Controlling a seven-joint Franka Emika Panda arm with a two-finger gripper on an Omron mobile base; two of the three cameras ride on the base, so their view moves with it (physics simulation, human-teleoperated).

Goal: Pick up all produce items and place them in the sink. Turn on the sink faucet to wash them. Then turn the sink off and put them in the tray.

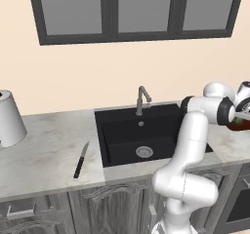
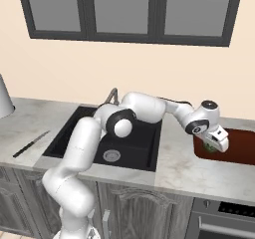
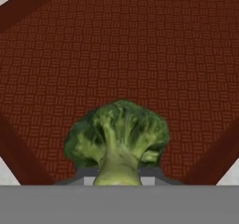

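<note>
My gripper (image 2: 213,146) hangs over the left part of the dark reddish-brown tray (image 2: 239,146), shut on a small green broccoli floret (image 3: 117,136). In the hand view the floret's pale stem sits between the finger tips and its bumpy head points at the tray's patterned floor (image 3: 140,50). A bit of green, the floret (image 2: 209,147), shows under the hand in the right base view. The black sink (image 1: 128,131) with its round silver drain (image 1: 144,152) lies left of the tray. The metal faucet (image 1: 142,99) stands behind the basin, with no water visible.
A black-handled knife (image 1: 80,160) lies on the marble counter left of the sink. A white cylindrical object (image 1: 9,118) stands at the far left. My own arm (image 2: 149,108) reaches across above the sink. A wall with a glass-doored cabinet rises behind the counter.
</note>
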